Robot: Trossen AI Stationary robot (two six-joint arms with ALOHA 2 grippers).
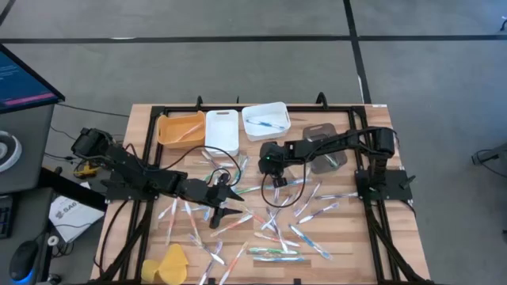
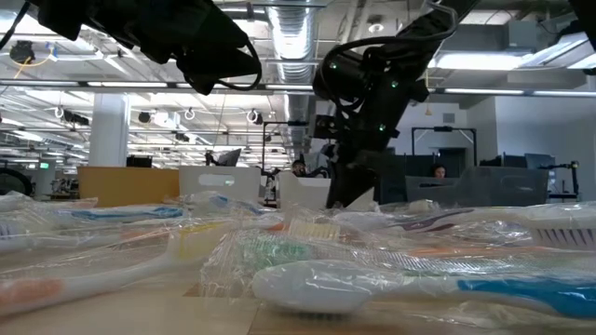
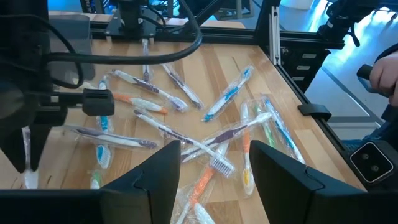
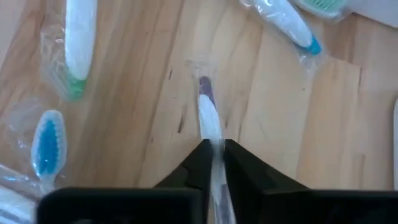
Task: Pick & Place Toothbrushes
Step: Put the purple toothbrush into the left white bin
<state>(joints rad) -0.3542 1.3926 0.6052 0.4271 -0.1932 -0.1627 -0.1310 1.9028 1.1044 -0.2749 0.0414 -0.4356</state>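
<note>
From above, the wooden bench [image 1: 341, 245] carries wrapped toothbrushes [image 1: 277, 229] scattered across its middle and its six o'clock half. At twelve o'clock stand an orange bin [image 1: 179, 128], a white bin [image 1: 222, 131] and a second white bin [image 1: 265, 121] with a blue toothbrush inside. A yellow lump [image 1: 169, 264] lies at seven o'clock. The left gripper [image 1: 224, 202] hangs over the pile near the centre; the right gripper [image 1: 278, 179] hangs just beyond it toward one o'clock.

From bench height, wrapped toothbrushes [image 2: 307, 270] fill the foreground, and both dark arms hang above them.

From the left wrist, the left gripper [image 3: 211, 180] has its fingers [image 3: 155, 171] spread wide and empty above the scattered toothbrushes [image 3: 227, 93].

From the right wrist, the right gripper [image 4: 212, 163] has its fingers clenched on a white toothbrush [image 4: 209, 118] with a dark tip, which points out over bare wood. Other wrapped toothbrushes lie around it, apart.
</note>
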